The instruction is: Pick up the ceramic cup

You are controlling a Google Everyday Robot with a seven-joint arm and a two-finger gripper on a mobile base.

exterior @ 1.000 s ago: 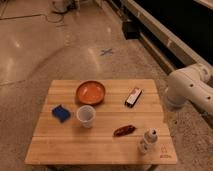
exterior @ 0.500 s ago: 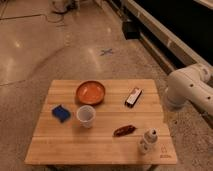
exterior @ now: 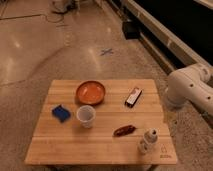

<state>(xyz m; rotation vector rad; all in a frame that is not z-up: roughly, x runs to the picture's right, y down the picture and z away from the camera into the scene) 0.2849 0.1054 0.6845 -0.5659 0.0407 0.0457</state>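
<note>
The ceramic cup (exterior: 86, 115) is small, white and upright. It stands on the wooden table (exterior: 100, 148), left of centre and just in front of the orange bowl (exterior: 90, 92). Only a white section of my arm (exterior: 192, 90) shows, at the right edge beyond the table's right side. The gripper itself is out of view. Nothing touches the cup.
A blue sponge (exterior: 61, 112) lies left of the cup. A dark flat packet (exterior: 133, 96) lies right of the bowl. A red-brown item (exterior: 124, 130) and a small white bottle (exterior: 148, 141) sit at the front right. A dark wall runs along the back right.
</note>
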